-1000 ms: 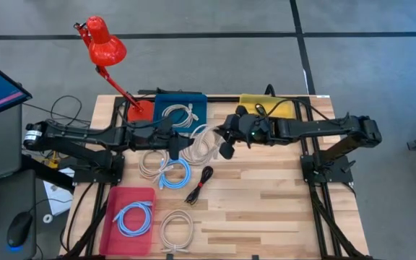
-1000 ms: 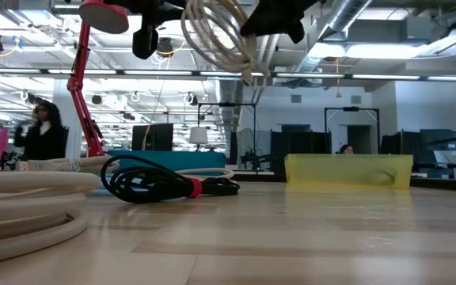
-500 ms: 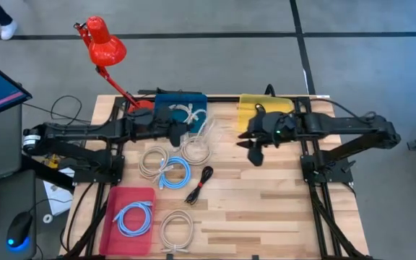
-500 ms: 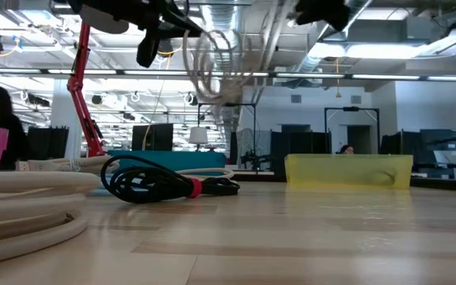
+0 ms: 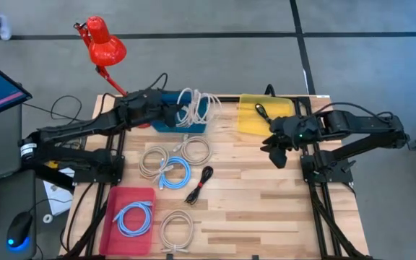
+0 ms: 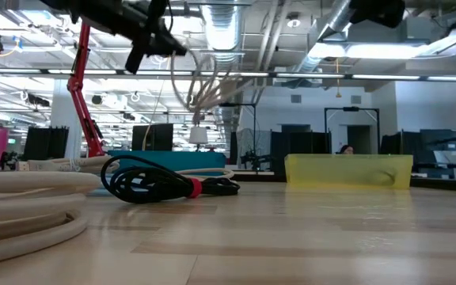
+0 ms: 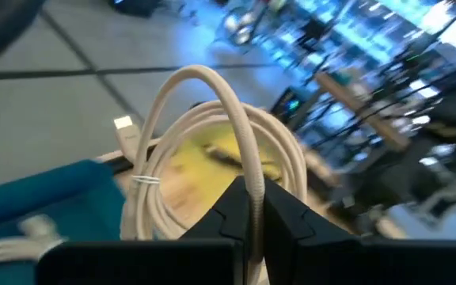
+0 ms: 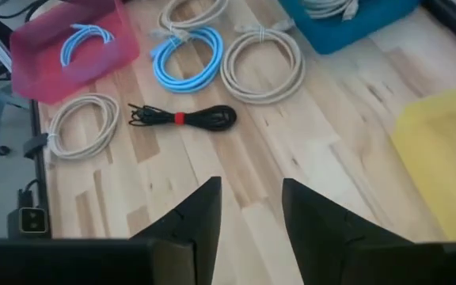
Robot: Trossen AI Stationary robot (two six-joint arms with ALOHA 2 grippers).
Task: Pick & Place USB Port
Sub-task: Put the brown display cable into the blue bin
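Two arms out over the wooden table (image 5: 266,209). Left gripper (image 5: 173,113) above the blue bin (image 5: 186,128), pinched shut on a beige cable coil (image 5: 196,107). Coil hanging in the air over that bin's far right corner, loops spilling past the rim toward the yellow bin (image 5: 254,120). From the left wrist, one beige strand running straight down between the two dark fingers (image 7: 287,214), the rest of the loops arching beyond them, bound by a thin tie.

Right gripper (image 5: 275,154) well to the right of the blue bin, past the yellow bin's near edge, over bare wood. Fingers (image 8: 200,214) spread apart, nothing between them.

On the table just in front of the blue bin: two more beige coils (image 5: 196,151) and a light blue coil (image 5: 173,174), touching one another. Slightly farther out from the bin, a black cable (image 5: 199,185) bundled with a red band. Well in front of the blue bin, at the table's near left, a pink bin (image 5: 114,204) holding another light blue coil, with one more beige coil (image 5: 178,228) beside it. Behind the blue bin's left corner, a red desk lamp (image 5: 104,45).
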